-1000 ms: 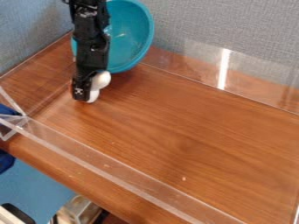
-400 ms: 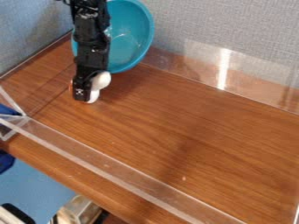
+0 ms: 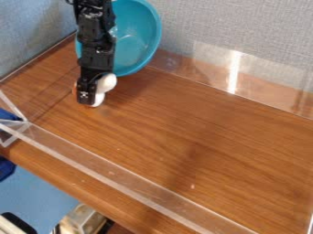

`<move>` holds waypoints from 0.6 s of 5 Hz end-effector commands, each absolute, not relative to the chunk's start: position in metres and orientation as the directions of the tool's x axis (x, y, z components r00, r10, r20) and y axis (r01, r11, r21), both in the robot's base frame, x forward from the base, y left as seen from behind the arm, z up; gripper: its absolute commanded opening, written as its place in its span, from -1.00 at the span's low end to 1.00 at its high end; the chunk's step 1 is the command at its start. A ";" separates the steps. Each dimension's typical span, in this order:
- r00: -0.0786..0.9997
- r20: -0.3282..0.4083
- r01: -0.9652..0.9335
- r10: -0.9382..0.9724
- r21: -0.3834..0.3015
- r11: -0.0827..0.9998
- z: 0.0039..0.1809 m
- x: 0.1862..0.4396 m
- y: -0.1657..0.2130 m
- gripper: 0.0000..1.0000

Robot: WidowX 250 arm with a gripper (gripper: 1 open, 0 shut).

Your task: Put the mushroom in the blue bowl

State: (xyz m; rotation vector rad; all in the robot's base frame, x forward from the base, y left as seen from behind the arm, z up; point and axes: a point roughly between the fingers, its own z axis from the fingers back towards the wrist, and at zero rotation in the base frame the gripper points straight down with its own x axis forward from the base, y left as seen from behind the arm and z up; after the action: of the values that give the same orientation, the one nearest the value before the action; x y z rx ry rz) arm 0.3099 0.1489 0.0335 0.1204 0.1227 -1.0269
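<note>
Toward seven o'clock, nearest the camera, a pale, partly cut-off fitting (image 3: 83, 219) shows at the frame's lower edge, with something black and rounded beside it. At about nine o'clock, a blue object (image 3: 7, 117) reaches in from the left edge. The wooden desk (image 3: 196, 128) spreads from the centre out toward three o'clock, behind a clear strip along its near side. Toward ten o'clock, the dark pincer (image 3: 93, 92) points down, its tips at the mushroom (image 3: 105, 83), which shows whitish on the right; whether they grip it or stand open, I cannot tell. Farther, at eleven o'clock, the blue bowl (image 3: 137, 37) stands behind the arm, partly hidden by it. The mushroom appears to be outside the bowl, on its near side.
</note>
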 end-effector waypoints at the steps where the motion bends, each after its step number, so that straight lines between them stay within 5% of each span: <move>1: 0.527 -0.137 0.850 -0.839 0.095 0.519 0.050 0.321 0.153 -1.00; 3: 0.536 -0.118 0.844 -0.836 0.094 0.528 0.055 0.321 0.152 -1.00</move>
State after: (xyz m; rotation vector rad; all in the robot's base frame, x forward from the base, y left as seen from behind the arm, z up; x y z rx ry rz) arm 0.3119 0.1451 0.0354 0.0965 0.1047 -1.0167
